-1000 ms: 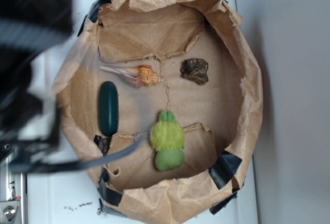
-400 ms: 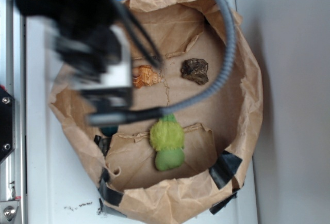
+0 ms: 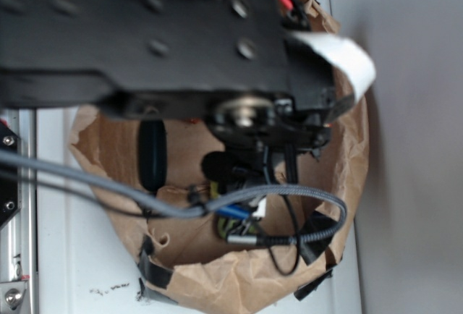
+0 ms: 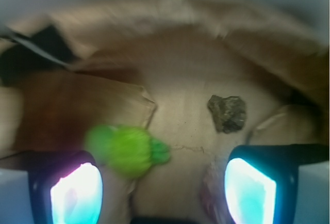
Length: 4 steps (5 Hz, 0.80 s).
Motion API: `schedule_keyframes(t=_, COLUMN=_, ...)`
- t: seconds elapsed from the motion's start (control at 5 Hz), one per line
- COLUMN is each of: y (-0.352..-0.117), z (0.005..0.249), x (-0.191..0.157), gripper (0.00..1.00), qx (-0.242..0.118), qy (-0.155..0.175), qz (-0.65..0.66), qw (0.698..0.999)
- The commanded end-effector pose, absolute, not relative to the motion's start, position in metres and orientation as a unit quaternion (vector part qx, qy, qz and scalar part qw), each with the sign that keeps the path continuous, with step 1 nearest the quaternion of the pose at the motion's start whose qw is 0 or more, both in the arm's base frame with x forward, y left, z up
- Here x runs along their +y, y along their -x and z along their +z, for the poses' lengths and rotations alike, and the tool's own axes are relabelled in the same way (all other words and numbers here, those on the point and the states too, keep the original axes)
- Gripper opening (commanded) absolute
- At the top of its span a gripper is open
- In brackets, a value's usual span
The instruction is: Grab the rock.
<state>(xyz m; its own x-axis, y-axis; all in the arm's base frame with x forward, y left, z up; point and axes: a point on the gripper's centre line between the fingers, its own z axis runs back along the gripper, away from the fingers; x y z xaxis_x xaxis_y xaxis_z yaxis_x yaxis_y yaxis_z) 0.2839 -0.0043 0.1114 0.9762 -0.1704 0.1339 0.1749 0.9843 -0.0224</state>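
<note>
In the wrist view the rock [image 4: 227,112], a small dark grey-brown jagged lump, lies on the brown paper floor of the bag, ahead of and just inside my right finger. My gripper [image 4: 162,193] is open, its two glowing pads [image 4: 76,193] wide apart with nothing between them. The green plush toy [image 4: 125,150] lies blurred near the left finger. In the exterior view my arm [image 3: 181,39] covers the rock.
The crumpled paper bag wall [image 3: 340,205] rings the work area, with black tape at its corners. A smooth dark green oblong [image 3: 153,156] lies at the left inside the bag. A grey cable [image 3: 289,194] loops over the floor of the bag.
The arm has swept from the left edge across the bag and now covers the rock, the seashell and most of the plush toy in the exterior view.
</note>
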Motion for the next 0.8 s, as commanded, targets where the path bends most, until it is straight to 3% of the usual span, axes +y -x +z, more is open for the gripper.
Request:
schedule_keyframes(t=0.0, y=-0.316, z=0.043, x=0.029, gripper=1.00, qx=-0.075, qy=0.038, qz=-0.089, qw=0.993)
schedule_keyframes(t=0.2, y=-0.310, z=0.032, x=0.011, gripper=1.00, qx=-0.093, qy=0.046, qz=-0.095, qw=0.990)
schedule_keyframes(t=0.4, y=-0.345, z=0.029, x=0.010, gripper=1.00, qx=-0.099, qy=0.045, qz=-0.082, qw=0.991)
schedule_keyframes(t=0.6, y=-0.345, z=0.029, x=0.010, gripper=1.00, qx=-0.099, qy=0.045, qz=-0.082, qw=0.991)
